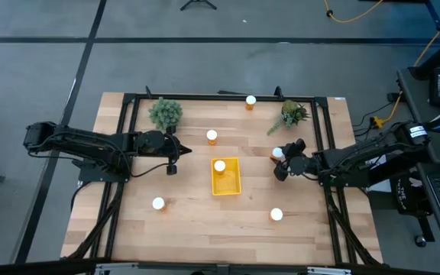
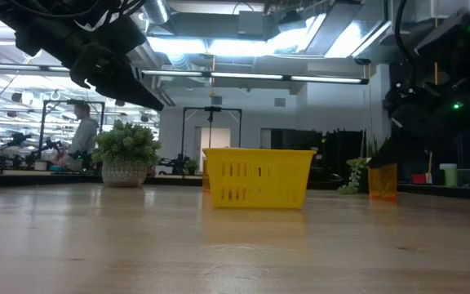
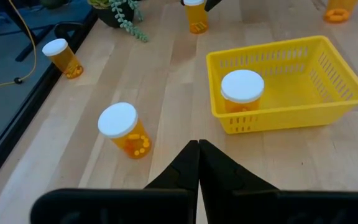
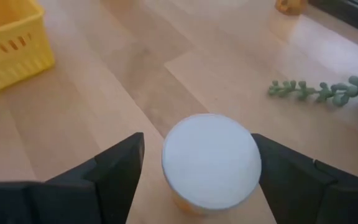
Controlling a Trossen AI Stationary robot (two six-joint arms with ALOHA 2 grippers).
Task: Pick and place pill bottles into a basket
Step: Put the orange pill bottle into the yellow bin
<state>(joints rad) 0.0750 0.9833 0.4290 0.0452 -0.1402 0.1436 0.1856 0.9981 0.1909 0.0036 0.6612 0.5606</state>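
Spread wide, the right gripper [image 4: 194, 180] straddles a white-capped pill bottle [image 4: 210, 160] to the right of the basket, jaws either side without visibly touching, apparently poised to grasp. At the tabletop's middle the basket [image 1: 228, 186] holds one bottle [image 1: 219, 166]. Left of it hovers the left gripper [image 3: 198, 163], fingers pressed together, empty.

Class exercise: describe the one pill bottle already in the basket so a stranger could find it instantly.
Find the yellow basket at the table's middle. The bottle stands at its far end, white cap up. It alone sits inside the basket; the other bottles stand on bare wood.
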